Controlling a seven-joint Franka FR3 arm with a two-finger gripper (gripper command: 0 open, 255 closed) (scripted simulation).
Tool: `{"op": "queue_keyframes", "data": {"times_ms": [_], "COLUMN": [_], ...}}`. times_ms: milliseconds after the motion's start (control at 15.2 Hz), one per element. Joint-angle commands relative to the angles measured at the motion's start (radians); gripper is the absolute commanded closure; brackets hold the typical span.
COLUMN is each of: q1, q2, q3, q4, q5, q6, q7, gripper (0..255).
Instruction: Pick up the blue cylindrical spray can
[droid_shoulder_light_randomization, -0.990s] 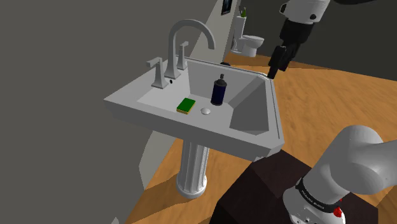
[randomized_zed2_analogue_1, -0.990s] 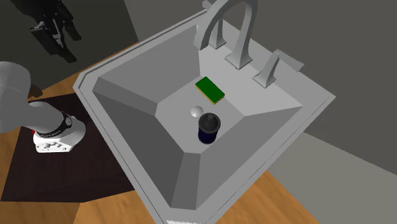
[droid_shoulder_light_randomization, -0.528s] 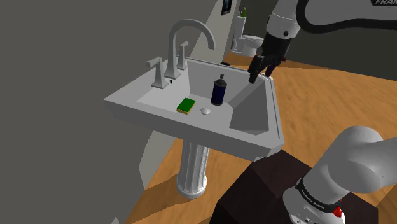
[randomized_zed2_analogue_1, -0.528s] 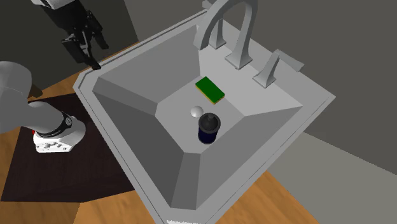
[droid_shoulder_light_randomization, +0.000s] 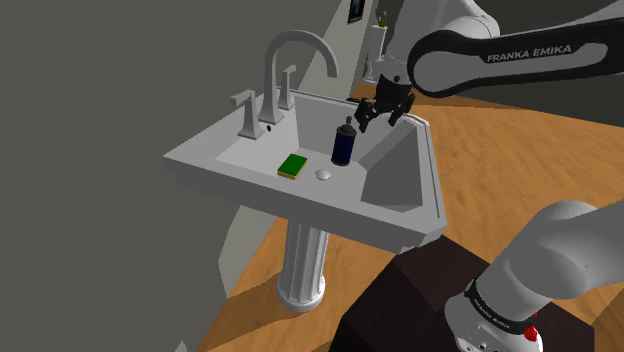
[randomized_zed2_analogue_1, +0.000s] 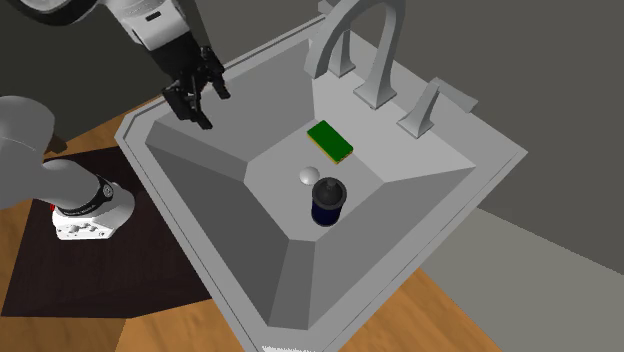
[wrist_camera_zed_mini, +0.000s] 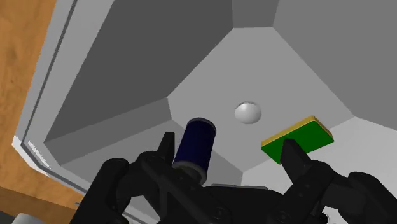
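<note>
Spray can (droid_shoulder_light_randomization: 344, 143) (randomized_zed2_analogue_1: 328, 201) (wrist_camera_zed_mini: 196, 145): dark blue, black cap. Stands upright on floor of sink (droid_shoulder_light_randomization: 200, 160) (randomized_zed2_analogue_1: 480, 150), just beside round drain (droid_shoulder_light_randomization: 323, 174) (randomized_zed2_analogue_1: 308, 176) (wrist_camera_zed_mini: 247, 112); near green sponge (droid_shoulder_light_randomization: 291, 166) (randomized_zed2_analogue_1: 331, 141) (wrist_camera_zed_mini: 298, 138) with yellow underside.

Gripper (droid_shoulder_light_randomization: 378, 118) (randomized_zed2_analogue_1: 198, 108) (wrist_camera_zed_mini: 229, 151): black, fingers spread wide, clasping nothing. Hangs over basin near sink's rim, pointing down at can; no contact.

Faucet (droid_shoulder_light_randomization: 290, 60) (randomized_zed2_analogue_1: 360, 40): grey, arched, at back of sink.
</note>
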Motion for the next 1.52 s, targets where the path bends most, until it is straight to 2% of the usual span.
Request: {"op": "queue_keyframes", "data": {"times_ms": [0, 396, 792, 1188, 1452], "q1": [-0.039, -0.172, -0.281, -0.312, -0.308], "q2": [0.06, 0.253, 0.454, 0.644, 0.679], "q3": [0.027, 0.108, 0.16, 0.143, 0.133], "q4": [0.008, 0.083, 0.223, 0.403, 0.408], "q5": [-0.04, -0.221, -0.476, -0.713, -0.763], "q6": [0.08, 0.25, 0.313, 0.287, 0.301], "q7": [0.088, 0.378, 0.713, 1.013, 1.073], "gripper": [0, 0, 0, 0, 0]}}
